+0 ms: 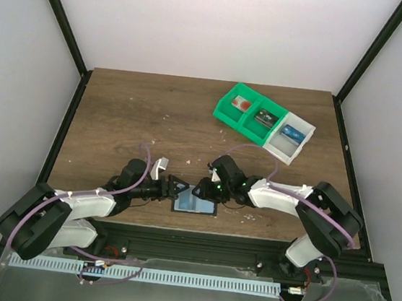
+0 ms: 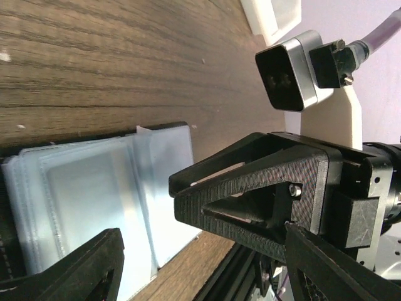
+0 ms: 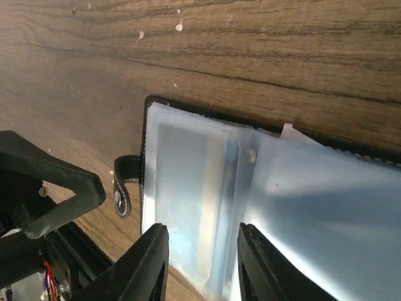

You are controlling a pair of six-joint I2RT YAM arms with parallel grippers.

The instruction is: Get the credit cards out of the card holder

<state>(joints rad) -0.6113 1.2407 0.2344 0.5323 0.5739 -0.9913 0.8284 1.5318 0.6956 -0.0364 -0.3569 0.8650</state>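
Hanging low over the desk (image 1: pixel 140 114), the left end effector (image 1: pixel 175 187) has its two black fingers (image 2: pixel 81 269) spread wide apart. Its own camera shows this well, while the top view only shows a dark lump there. The right end effector (image 1: pixel 202 189) sits just across from it, nose to nose. The left camera sees it from the front as a black pointed shape. The right camera shows its fingers (image 3: pixel 147 263) partly open with a clear gap, and a fold of pale blue plastic runs into that gap. I cannot tell if they are pinching it. The card holder (image 3: pixel 188 169) lies open and flat on the desk near the front edge, under the right fingers and just ahead of the left ones. Its pale blue inside faces up, with a black rim around it. Only the right camera shows the small black tab (image 3: pixel 123 188) with a snap, sticking out of one side. Only the top view fully shows the green and white bins (image 1: pixel 262 120) at the back right, well apart from the card holder, with a small flat thing in each of three parts.
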